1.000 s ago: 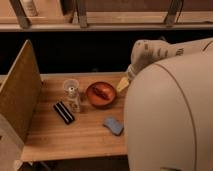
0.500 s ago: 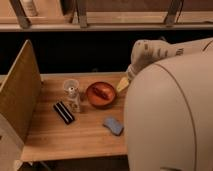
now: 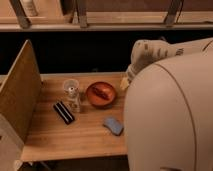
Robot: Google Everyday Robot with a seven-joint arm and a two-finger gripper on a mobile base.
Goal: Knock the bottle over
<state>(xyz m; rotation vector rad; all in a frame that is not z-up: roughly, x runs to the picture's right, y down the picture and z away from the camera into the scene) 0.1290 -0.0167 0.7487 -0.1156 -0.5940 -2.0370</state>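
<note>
At the table's [image 3: 75, 137] edge the gripper [image 3: 124, 83] hung beside the bowl [image 3: 101, 94]; I cannot tell how far it was spread. The bottle [image 3: 71, 95] stood upright left of the bowl, apart from the gripper.

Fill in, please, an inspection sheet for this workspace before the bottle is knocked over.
surface: wooden table; upright wooden panel along its left side.
job's things: clear bottle upright, left of the red bowl.
clutter: red bowl with something inside; black striped block in front of the bottle; blue-grey object nearer the front edge.
grippers: gripper at the arm's end, right of the bowl, apart from the bottle.
cables: nothing seen.
surroundings: shelf behind, pale bottle above it; robot's white body at right.
</note>
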